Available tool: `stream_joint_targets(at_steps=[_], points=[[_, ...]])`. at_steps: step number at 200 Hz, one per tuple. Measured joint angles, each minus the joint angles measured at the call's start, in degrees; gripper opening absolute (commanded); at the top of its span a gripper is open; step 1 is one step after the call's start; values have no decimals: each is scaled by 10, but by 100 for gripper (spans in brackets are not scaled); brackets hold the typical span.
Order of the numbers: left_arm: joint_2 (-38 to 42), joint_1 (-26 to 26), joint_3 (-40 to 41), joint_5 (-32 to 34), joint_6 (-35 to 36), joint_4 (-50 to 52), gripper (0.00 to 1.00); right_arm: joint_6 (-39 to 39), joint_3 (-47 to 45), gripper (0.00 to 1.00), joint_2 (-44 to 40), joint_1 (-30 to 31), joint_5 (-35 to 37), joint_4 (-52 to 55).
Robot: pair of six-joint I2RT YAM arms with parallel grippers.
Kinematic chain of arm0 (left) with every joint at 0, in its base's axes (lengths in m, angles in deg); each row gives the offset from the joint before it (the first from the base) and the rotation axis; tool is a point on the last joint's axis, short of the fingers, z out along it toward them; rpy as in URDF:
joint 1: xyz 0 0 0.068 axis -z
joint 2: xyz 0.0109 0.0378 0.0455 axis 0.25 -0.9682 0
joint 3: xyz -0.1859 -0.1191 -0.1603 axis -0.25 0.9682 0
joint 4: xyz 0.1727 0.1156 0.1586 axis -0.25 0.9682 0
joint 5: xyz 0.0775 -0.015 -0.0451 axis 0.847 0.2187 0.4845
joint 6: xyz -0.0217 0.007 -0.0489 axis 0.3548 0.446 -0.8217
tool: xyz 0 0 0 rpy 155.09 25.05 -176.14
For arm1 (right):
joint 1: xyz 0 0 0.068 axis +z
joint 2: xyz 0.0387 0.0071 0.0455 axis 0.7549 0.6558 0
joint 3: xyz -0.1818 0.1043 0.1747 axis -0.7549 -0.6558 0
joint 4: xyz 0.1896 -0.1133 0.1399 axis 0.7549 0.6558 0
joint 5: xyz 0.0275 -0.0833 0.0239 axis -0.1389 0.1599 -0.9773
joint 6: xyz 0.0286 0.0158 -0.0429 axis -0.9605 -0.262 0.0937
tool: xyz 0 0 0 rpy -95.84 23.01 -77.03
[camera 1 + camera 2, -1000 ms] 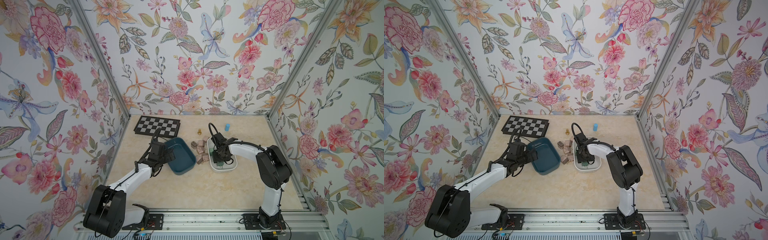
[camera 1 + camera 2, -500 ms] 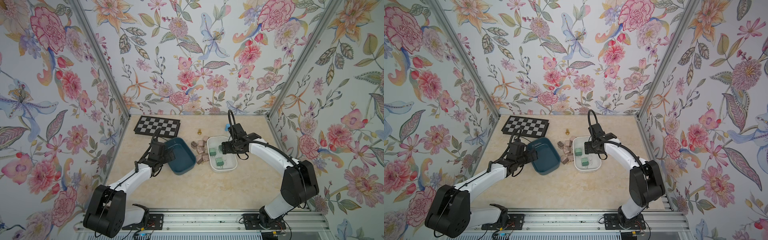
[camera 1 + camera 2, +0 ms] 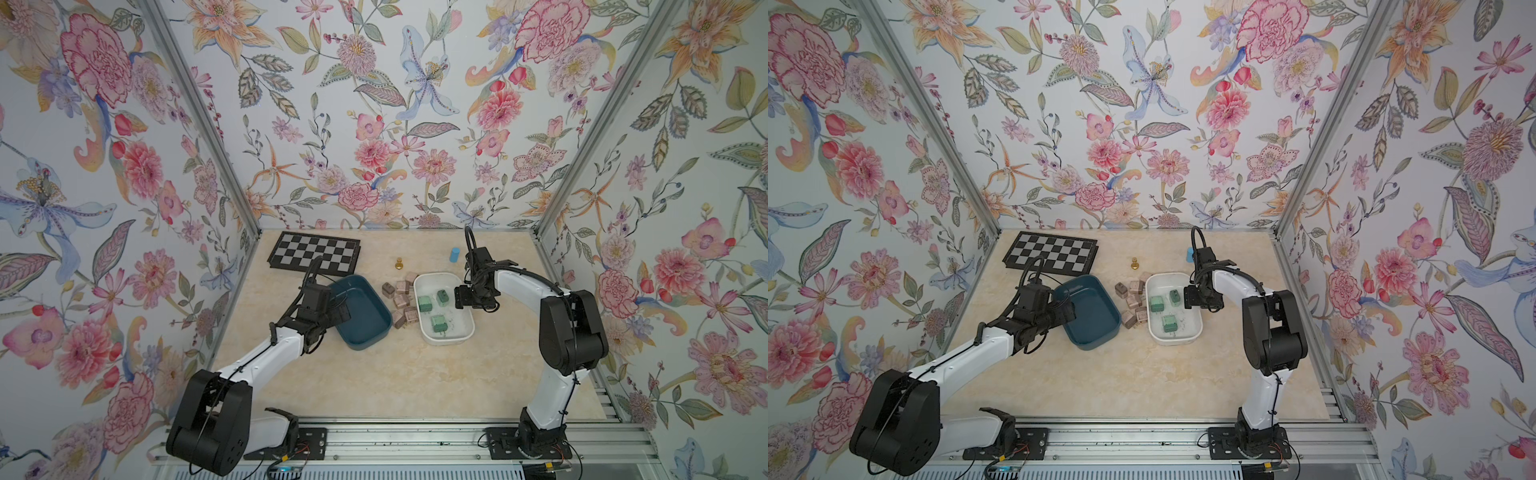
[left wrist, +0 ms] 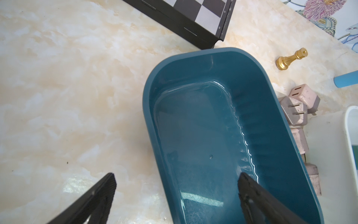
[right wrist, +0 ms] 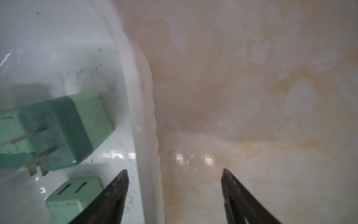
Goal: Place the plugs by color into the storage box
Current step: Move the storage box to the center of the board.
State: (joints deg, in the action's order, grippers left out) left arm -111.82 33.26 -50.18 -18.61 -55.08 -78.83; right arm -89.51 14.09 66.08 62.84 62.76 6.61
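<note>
Green plugs [image 3: 424,303]: 3 in white box [image 3: 446,341] | left gripper [image 4: 176,175], right gripper [image 5: 174,170]: jaws apart, empty

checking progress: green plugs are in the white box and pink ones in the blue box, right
No: the pink plugs lie on the table beside the empty blue box, as both top views show. Green plugs are in the white box.

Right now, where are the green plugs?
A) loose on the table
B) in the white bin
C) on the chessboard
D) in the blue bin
B: all three green plugs lie inside the white bin, while the blue bin holds nothing and only the pink plugs sit on the table between the two bins.
</note>
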Motion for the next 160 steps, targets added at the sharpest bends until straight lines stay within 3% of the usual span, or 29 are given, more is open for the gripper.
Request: stream_joint_targets(at_steps=[53,88,122,160], points=[[-11,0,24,12,0,2,99,19,-14,75,-7,-85,10,-9],[-31,0,24,20,0,2,99,28,-33,77,-40,-104,17,-4],[-40,-8,30,19,0,-2,99,28,-30,81,-104,-58,35,2],[-22,-67,54,17,11,-5,99,8,10,81,-138,70,49,18]])
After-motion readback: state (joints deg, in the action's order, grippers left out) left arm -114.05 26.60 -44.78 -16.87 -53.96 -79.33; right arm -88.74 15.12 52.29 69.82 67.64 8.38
